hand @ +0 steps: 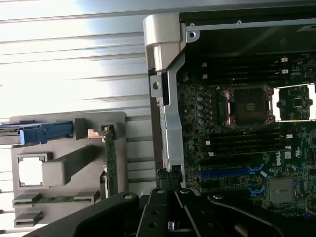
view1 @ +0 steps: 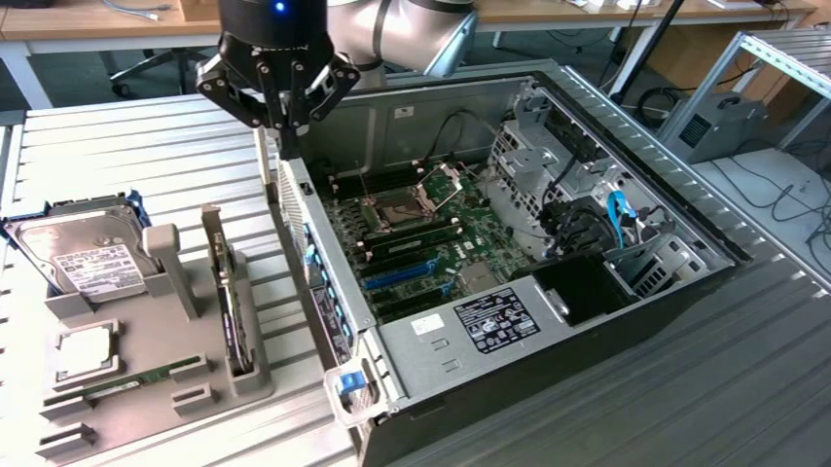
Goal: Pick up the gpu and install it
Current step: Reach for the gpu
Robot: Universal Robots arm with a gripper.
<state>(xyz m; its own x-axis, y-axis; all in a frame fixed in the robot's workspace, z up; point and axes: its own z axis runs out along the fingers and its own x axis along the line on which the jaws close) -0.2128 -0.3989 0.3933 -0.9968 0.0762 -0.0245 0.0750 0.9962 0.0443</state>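
Note:
The gpu (view1: pixel 232 311) stands on edge in a slot of the grey holder (view1: pixel 156 336), its silver bracket end toward the back; in the wrist view the gpu (hand: pixel 110 165) shows as a thin green edge. My gripper (view1: pixel 288 126) hangs above the rear wall of the open computer case (view1: pixel 520 321), up and behind the gpu, well apart from it. Its fingers are shut together with nothing between them. In the wrist view the gripper (hand: pixel 170 192) sits over the case's rear edge, beside the motherboard (hand: pixel 237 128) and its blue slot (hand: pixel 227 171).
The holder also carries a silver hard drive (view1: pixel 85 258), a square chip (view1: pixel 85 352) and a RAM stick (view1: pixel 130 381). Inside the case are drive cages and cables (view1: pixel 585 195). The ribbed metal table (view1: pixel 143 156) surrounds both.

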